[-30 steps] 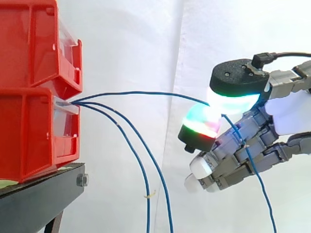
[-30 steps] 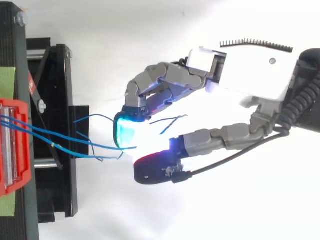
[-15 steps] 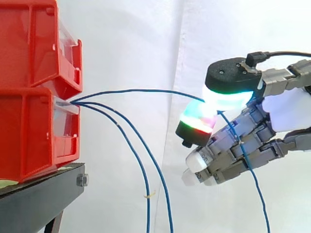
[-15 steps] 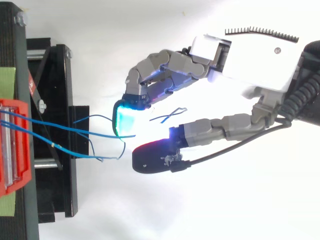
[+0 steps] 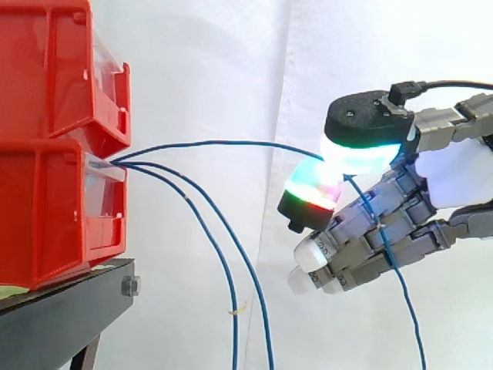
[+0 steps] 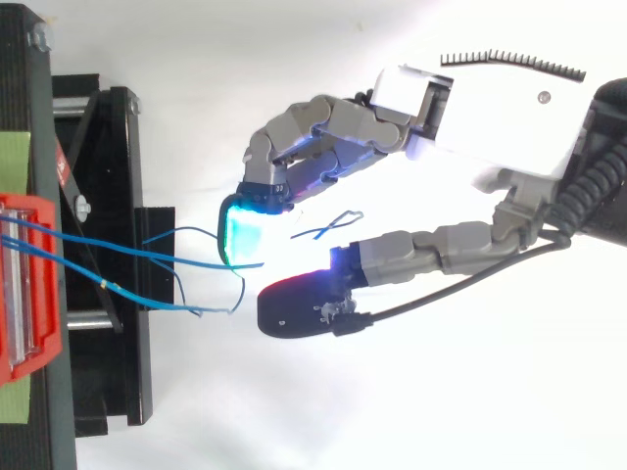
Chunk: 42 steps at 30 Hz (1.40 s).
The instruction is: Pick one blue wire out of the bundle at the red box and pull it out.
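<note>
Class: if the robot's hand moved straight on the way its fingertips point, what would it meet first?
Probably the two loose blue wires hanging from the lower red plastic bin, then the bin itself; depth is unclear. The hand pinches a third blue wire.

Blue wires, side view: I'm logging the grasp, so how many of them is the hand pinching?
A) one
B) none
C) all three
A: only the top blue wire runs from the lower red bin into the pinch between the glowing pads of the hand. The two lower wires droop free towards the bottom edge.
</note>
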Motion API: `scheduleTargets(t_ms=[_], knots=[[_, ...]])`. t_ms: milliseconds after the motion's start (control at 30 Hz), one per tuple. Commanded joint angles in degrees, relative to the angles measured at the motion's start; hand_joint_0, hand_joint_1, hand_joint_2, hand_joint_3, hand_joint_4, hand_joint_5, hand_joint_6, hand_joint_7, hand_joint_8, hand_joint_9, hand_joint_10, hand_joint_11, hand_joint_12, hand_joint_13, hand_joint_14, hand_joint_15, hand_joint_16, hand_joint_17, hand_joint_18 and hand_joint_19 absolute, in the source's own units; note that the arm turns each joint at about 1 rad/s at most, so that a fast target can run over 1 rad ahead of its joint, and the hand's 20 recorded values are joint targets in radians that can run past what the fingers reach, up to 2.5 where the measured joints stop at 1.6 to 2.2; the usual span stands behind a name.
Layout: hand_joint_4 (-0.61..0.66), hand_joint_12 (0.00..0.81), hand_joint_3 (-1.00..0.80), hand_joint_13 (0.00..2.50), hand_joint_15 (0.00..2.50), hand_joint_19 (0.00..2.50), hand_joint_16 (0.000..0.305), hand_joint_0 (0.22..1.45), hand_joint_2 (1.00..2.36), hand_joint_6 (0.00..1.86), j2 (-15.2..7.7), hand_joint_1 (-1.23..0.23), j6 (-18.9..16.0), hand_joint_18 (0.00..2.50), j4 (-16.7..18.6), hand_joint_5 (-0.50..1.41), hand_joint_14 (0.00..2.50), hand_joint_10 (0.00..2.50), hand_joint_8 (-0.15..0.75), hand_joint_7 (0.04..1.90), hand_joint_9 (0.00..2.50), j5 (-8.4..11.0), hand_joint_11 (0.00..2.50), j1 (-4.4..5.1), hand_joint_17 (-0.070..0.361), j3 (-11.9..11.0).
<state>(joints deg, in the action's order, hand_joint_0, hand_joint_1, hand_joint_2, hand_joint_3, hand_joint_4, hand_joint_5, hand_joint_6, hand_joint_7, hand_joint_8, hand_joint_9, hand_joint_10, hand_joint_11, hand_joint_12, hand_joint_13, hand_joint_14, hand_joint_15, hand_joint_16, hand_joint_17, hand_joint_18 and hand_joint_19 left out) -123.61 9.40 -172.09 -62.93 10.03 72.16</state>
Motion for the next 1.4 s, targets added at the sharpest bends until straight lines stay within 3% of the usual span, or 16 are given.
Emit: scheduleTargets(t_ms=[0,467,1367], knots=[[-0.02,0.456,-0.15,0.24,0.13,0.22,0.083,0.5,1.29,0.86,-0.05,-0.72,0.0,0.03,0.0,-0.05,0.0,0.01,0.312,1.0,0.73,0.0,0.19,-0.01,0.186,0.0],[-0.03,0.439,-0.18,0.31,0.14,0.2,0.08,0.47,1.44,0.86,-0.05,-0.69,0.0,0.02,0.0,-0.04,0.0,0.0,0.292,0.94,0.7,0.0,0.12,-0.01,0.181,0.0],[-0.02,0.439,-0.19,0.32,0.15,0.2,0.08,0.47,1.43,0.86,0.04,-0.7,0.0,0.03,0.0,-0.04,0.01,0.01,0.289,0.94,0.76,0.0,0.17,-0.01,0.18,0.0]])
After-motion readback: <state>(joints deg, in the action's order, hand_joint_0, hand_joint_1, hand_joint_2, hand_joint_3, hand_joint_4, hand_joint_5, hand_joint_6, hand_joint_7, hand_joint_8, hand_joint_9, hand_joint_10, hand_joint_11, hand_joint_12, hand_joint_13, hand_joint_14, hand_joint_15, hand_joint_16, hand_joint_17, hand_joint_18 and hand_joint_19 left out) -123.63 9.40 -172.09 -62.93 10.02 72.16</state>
